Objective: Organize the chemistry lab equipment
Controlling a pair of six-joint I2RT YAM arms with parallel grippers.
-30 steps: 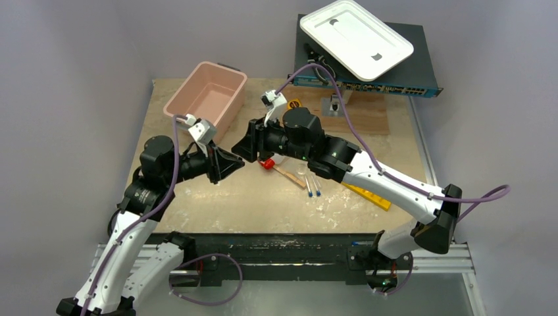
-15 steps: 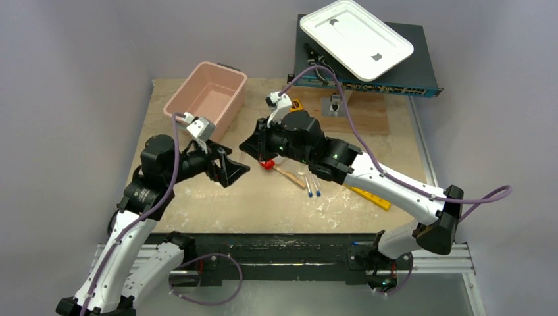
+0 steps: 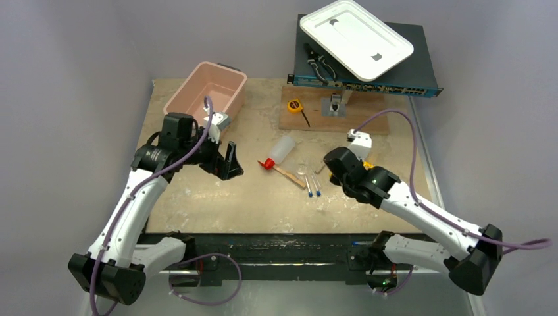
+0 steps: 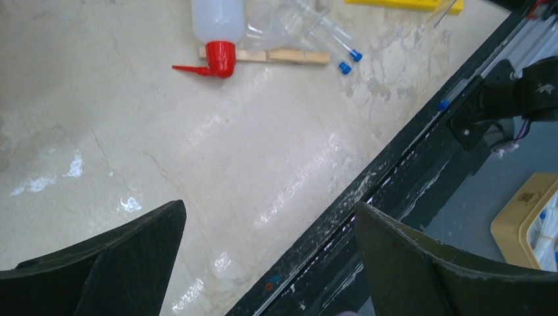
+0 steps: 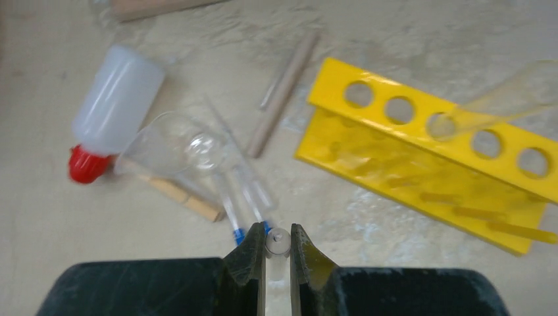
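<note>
My right gripper [image 5: 278, 241] is shut on a thin clear tube [image 5: 278, 243], seen end-on between its fingertips, well above the table. Just beyond lie two clear tubes with blue tips [image 5: 245, 197] [image 3: 313, 187], a wooden stick [image 5: 181, 196] [image 3: 289, 175] and the squeeze bottle [image 5: 117, 99] [image 3: 283, 149] with its red nozzle. The yellow holed rack [image 5: 421, 155] lies flat to the right, a clear tube [image 5: 507, 99] standing in one of its holes. In the top view the right wrist [image 3: 345, 172] covers most of the rack. My left gripper [image 4: 270, 205] [image 3: 226, 164] hangs open and empty left of the bottle.
A pink bin [image 3: 207, 92] stands at the back left. A white tray [image 3: 355, 36] rests on a black box [image 3: 401, 72] at the back, with black-handled pliers [image 3: 319, 64] beside it. A yellow tape measure [image 3: 295, 105] and a wooden board [image 3: 355, 118] lie behind the bottle.
The two grippers met tip to tip left of the bottle. The left one has opened. The right one has closed on the tube and pulled back right towards the rack.
</note>
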